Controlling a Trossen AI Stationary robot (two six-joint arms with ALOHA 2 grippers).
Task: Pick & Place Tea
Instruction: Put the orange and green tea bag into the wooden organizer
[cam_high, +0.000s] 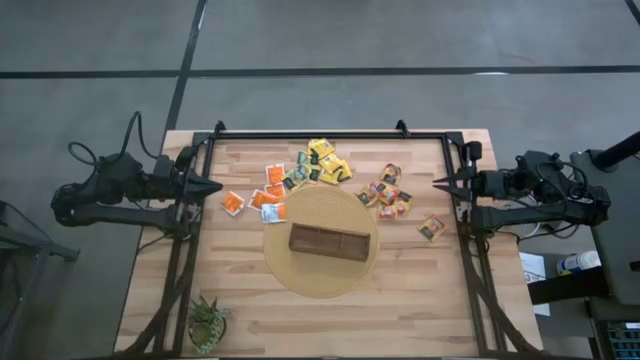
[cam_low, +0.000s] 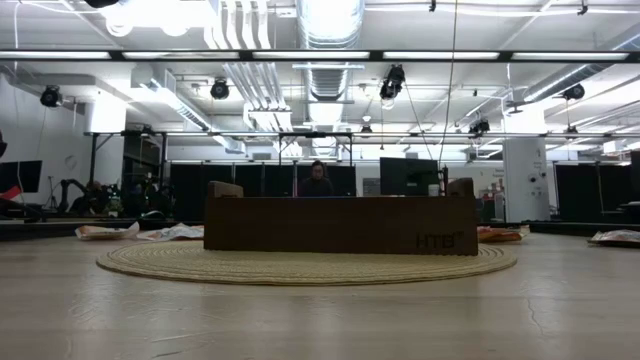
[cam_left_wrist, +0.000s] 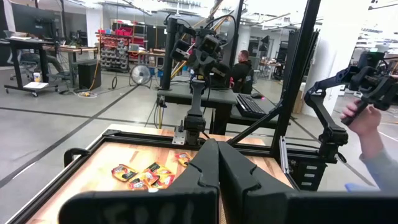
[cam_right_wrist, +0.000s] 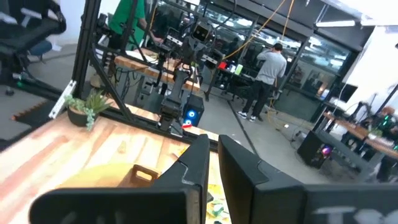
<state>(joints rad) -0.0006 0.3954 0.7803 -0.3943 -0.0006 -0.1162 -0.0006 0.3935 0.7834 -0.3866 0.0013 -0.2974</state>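
Notably, left end effector (cam_high: 217, 186) closed and right end effector (cam_high: 438, 182) slightly open, both empty, over table edges.

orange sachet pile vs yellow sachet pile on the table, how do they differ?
The orange sachets lie off the round mat's left edge, nearer the left gripper; the yellow sachets sit beyond its far edge. Orange spreads looser, one stray apart; yellow bunches tighter. Both are outside the brown box.

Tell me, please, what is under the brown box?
The brown box lies on a round woven mat, which rests on the wooden table. No tea bags show beneath; anything directly under the box is covered.
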